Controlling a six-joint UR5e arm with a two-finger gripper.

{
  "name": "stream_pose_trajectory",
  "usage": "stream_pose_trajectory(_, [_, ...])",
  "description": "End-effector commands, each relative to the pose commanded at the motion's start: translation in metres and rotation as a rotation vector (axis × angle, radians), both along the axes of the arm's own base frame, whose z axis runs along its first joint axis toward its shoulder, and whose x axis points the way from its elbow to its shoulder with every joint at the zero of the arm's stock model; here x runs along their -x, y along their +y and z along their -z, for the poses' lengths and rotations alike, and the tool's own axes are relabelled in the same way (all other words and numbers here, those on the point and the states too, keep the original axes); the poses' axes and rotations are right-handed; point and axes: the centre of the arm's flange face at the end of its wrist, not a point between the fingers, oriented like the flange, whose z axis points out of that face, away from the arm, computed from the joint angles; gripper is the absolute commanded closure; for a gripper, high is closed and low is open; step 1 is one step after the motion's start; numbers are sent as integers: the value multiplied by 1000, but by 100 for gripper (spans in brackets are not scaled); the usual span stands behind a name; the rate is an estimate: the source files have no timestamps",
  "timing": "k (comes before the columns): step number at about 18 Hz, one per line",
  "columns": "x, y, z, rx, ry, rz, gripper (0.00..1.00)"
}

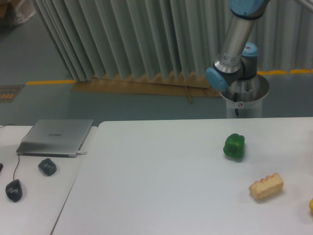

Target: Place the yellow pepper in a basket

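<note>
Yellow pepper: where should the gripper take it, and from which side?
Only a sliver of the yellow pepper shows at the table's right edge, cut off by the frame, so its shape and pose can't be read. Tentatively: come from above and close across its rounded body. The tan ridged block sits apart, leaving clearance. The gripper is out of view.

No legible text, brand, number or sign appears in the view. The closed laptop (56,137) bears a faint mark at the centre of its lid, too small to read. A small red spot on the arm's pedestal (243,103) is likewise illegible.
</note>
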Motion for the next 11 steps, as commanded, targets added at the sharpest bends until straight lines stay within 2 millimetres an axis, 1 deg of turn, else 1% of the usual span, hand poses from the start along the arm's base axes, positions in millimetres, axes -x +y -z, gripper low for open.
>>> stream_pose_trajectory(2, [-4, 10, -4, -11, 9, 12, 0])
stream_pose_trajectory(7, [-1, 10, -11, -16, 23, 12, 0])
stream_pose_trajectory(11, [-1, 11, -11, -17, 25, 11, 0])
